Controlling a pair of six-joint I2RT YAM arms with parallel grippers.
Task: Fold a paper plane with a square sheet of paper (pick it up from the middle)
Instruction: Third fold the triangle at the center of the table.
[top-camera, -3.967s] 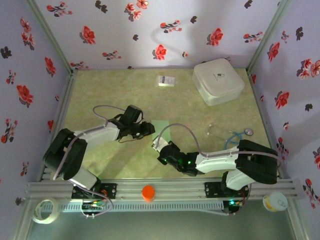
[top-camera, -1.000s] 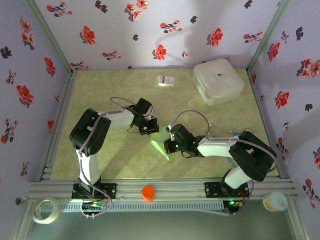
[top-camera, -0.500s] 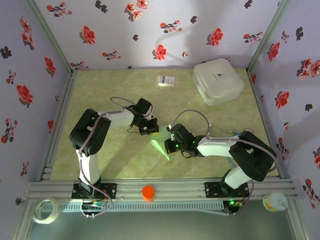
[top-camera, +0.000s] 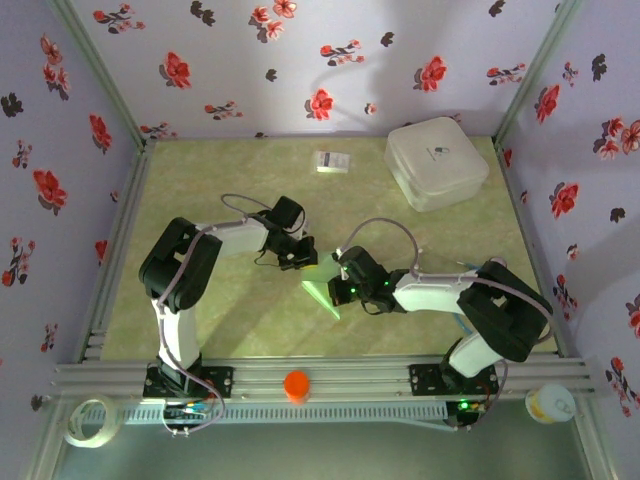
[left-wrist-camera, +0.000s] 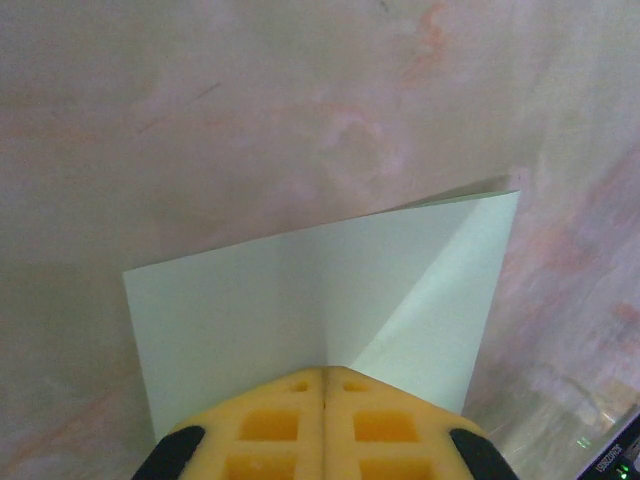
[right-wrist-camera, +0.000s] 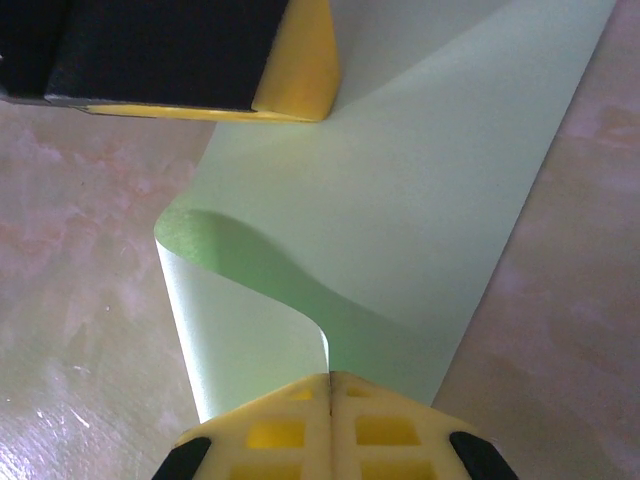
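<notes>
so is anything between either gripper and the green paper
Nothing visible stands in the way: the left gripper and the right gripper are each shut directly on the square sheet of paper.

Mint-green square sheet of paper (right-wrist-camera: 400, 200), curled, mid-table

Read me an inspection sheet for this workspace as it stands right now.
surface: marbled green tabletop
job's things: pale green paper, creased, one edge curled over
clutter: white box, card, orange cap
jaws: left jaws and right jaws both shut on the paper
cables: grey loop on the left arm, another on the right
surroundings: floral walls
</notes>
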